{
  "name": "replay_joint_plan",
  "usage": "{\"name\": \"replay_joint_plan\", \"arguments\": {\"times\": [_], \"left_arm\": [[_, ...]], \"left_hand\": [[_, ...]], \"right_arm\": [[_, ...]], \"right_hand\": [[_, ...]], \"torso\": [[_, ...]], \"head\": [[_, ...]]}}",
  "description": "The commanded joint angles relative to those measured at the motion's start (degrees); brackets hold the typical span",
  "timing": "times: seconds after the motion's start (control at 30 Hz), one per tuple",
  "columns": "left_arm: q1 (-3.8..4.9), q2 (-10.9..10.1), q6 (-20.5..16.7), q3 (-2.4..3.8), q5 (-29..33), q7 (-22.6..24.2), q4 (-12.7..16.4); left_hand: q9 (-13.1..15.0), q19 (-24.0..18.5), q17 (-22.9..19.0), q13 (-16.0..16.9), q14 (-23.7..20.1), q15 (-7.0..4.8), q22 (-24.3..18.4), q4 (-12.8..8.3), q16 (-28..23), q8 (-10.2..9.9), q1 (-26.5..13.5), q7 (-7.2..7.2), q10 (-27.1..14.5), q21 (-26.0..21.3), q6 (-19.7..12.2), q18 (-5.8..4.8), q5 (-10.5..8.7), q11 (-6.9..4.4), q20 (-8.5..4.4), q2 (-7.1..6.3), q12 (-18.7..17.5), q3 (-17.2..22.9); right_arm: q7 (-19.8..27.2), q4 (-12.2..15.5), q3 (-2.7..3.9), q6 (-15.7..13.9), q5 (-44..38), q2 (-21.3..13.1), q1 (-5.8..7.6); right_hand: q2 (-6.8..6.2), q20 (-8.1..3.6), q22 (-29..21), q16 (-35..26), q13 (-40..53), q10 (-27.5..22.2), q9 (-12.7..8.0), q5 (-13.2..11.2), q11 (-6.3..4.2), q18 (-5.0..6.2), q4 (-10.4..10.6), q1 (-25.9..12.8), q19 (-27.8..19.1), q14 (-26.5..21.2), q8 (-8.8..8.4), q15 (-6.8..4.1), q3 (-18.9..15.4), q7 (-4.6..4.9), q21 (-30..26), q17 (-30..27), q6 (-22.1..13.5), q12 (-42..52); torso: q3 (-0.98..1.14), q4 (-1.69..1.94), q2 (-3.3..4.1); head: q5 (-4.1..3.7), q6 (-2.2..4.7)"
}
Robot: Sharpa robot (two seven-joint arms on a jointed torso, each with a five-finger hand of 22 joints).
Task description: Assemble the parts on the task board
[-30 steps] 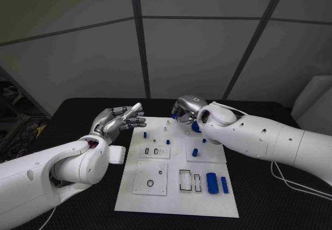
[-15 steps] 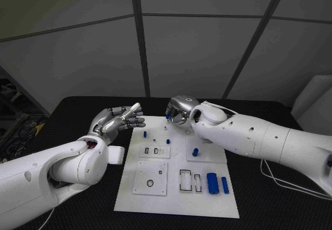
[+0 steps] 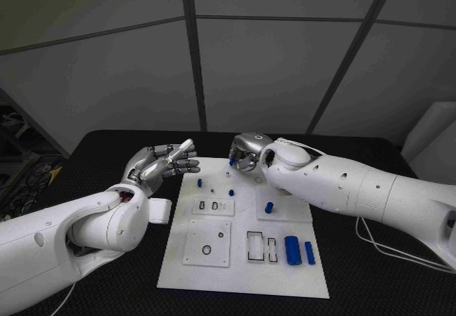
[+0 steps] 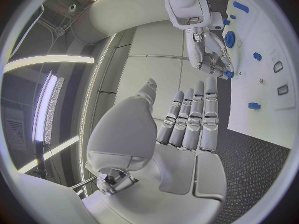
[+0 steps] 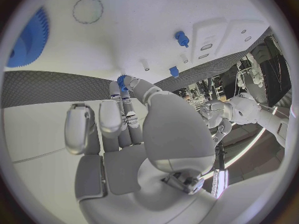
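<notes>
Grey wall panels stand behind a black table (image 3: 114,148) that carries the white task board (image 3: 242,263).

Head view: the left hand (image 3: 163,164) is raised beside the board's far left corner, fingers extended and apart, holding nothing. The right hand (image 3: 249,153) sits over the board's far edge, fingers curled around a small blue part (image 3: 232,161) at its fingertips. Nearer the robot than that hand, small blue pegs (image 3: 231,193) stand on the board; two blue cylinders (image 3: 292,250) lie side by side at the near right, well apart from both hands.

Left wrist view: the left hand (image 4: 187,122) shows its fingers straight and side by side, the palm bare. Beyond its fingertips the right hand (image 4: 211,50) pinches the blue part (image 4: 229,74) just above the board.

Right wrist view: the right hand (image 5: 121,119) clamps the blue part (image 5: 121,82) between thumb and fingertips, close to the board surface. A blue gear (image 5: 28,40) lies off to one side of the hand.
</notes>
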Motion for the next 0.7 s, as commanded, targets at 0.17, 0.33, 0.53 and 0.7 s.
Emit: {"name": "replay_joint_plan", "arguments": {"times": [0.17, 0.33, 0.53, 0.7], "left_arm": [[0.11, 0.1, 0.8, 0.06, -0.5, 0.1, 0.1], [0.12, 0.1, 0.8, 0.06, -0.5, 0.1, 0.1], [0.14, 0.0, 0.8, 0.07, -0.5, 0.1, 0.1], [0.15, 0.0, 0.8, 0.07, -0.5, 0.1, 0.2]], "left_hand": [[-0.1, 0.4, 0.1, -0.1, 0.0, 0.24, 0.1, -0.2, -0.2, -0.2, 0.0, 0.43, -0.1, 0.4, 0.0, -1.69, 0.25, 0.17, 0.14, 0.76, -0.3, -0.3], [-0.1, 0.4, 0.1, -0.1, 0.0, 0.24, 0.1, -0.2, -0.2, -0.2, 0.0, 0.43, -0.1, 0.4, 0.0, -1.69, 0.25, 0.17, 0.14, 0.76, -0.3, -0.3], [-0.1, 0.4, 0.1, -0.1, 0.0, 0.24, 0.1, -0.2, -0.2, -0.2, 0.0, 0.43, -0.1, 0.4, 0.0, -1.69, 0.25, 0.17, 0.14, 0.76, -0.3, -0.3], [-0.1, 0.4, 0.1, -0.1, 0.0, 0.24, 0.1, -0.2, -0.2, -0.2, 0.0, 0.43, -0.1, 0.4, 0.0, -1.69, 0.25, 0.17, 0.14, 0.76, -0.3, -0.3]], "right_arm": [[-0.8, -0.1, 0.02, 1.6, -0.2, 0.2, 0.15], [-1.0, -0.4, 0.02, 1.1, -0.3, 0.4, 0.15], [-1.1, -0.8, 0.02, 0.4, -0.3, 0.8, 0.15], [-1.4, -1.0, 0.01, 0.1, -0.3, 1.0, 0.15]], "right_hand": [[-0.27, -0.05, 0.0, 0.4, -0.1, -0.1, 0.1, -0.3, 0.29, -1.14, 0.4, -0.3, 0.4, 1.2, 0.08, -0.37, -0.1, -0.03, 0.1, 0.0, 0.1, -0.4], [-0.56, 0.03, -0.4, 0.3, -0.2, -0.6, -0.1, -0.4, 0.48, -1.06, 0.7, -0.5, 0.1, 1.0, -0.36, -0.24, -0.1, 0.13, 0.0, -0.4, -0.6, -0.9], [-1.69, 0.6, -2.3, -0.7, -0.5, -3.4, -0.7, -1.0, 1.43, -0.66, 1.5, -1.1, -1.5, 0.4, -1.59, 0.55, -0.1, 0.99, -0.9, -2.3, -3.3, -2.6], [-2.28, 1.03, -3.7, -1.4, -0.6, -5.1, -0.9, -1.5, 1.9, -0.36, 1.9, -1.1, -2.6, 0.0, -1.57, 0.91, 0.0, 1.28, -1.6, -3.6, -5.0, -2.8]], "torso": [[-0.03, -0.02, 0.08], [-0.06, -0.04, 0.08], [-0.1, -0.04, 0.14], [-0.1, -0.02, 0.15]], "head": [[0.0, -0.06], [0.04, -0.04], [0.04, 0.02], [0.1, 0.06]]}}
